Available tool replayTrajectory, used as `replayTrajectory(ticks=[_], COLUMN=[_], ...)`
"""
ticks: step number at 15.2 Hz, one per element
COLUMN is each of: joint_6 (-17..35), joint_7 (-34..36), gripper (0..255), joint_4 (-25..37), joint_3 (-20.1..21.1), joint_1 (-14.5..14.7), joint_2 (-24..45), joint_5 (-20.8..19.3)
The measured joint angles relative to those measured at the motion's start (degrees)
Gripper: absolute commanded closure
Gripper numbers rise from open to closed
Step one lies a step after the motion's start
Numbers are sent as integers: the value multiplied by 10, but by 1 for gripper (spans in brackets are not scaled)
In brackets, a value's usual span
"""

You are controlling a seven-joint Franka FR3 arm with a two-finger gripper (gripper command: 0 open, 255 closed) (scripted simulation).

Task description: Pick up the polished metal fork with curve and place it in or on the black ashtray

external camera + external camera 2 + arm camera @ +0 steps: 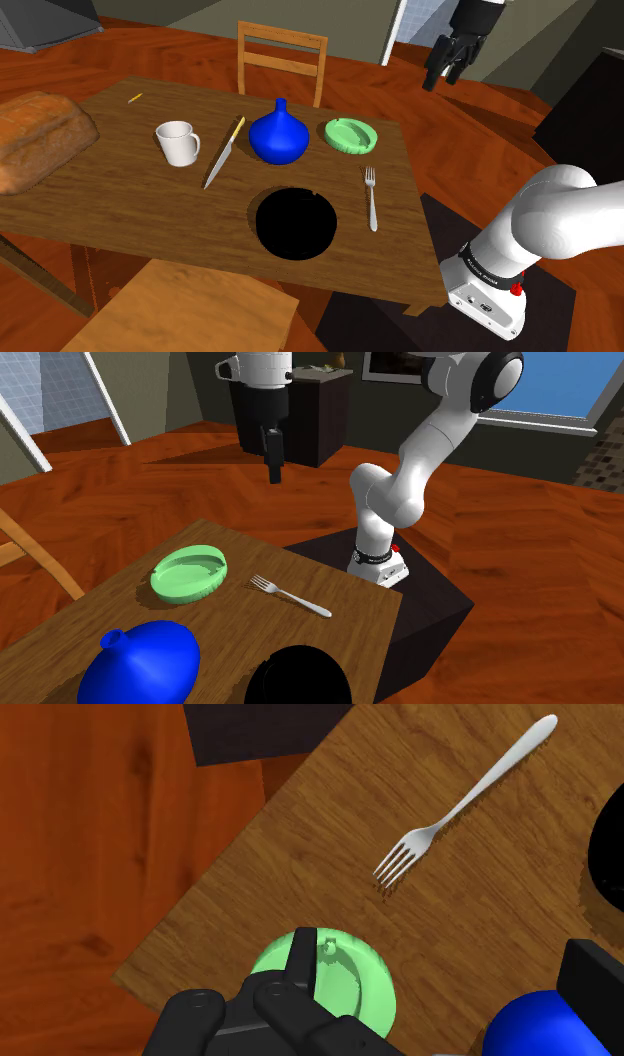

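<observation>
A silver fork [371,197] [290,595] [462,801] lies flat on the wooden table [130,200], near its edge on the stand's side. The round black ashtray [294,222] [297,677] [608,844] sits beside it, toward the shoulder view's left. My black gripper [443,70] [274,460] [440,944] hangs high in the air, beyond the table's far corner and well above the fork. Its fingers [300,959] stand apart with nothing between them.
A green ashtray [350,135] [189,572] [350,979] and a blue vase [277,135] [140,662] stand behind the fork. A knife [223,155], white mug [179,143] and bread loaf [35,135] lie further left. Wooden chairs [281,60] stand at the table's far and near sides.
</observation>
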Motion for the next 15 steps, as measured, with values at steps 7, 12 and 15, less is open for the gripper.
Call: replayTrajectory(ticks=[7, 12, 15], joint_6=[91, 191, 259], joint_7=[101, 205, 266], gripper=[0, 0, 0], joint_4=[-107, -187, -228], joint_3=[36, 81, 109], joint_1=[-23, -43, -55], joint_2=[-19, -5, 20], joint_5=[24, 53, 71])
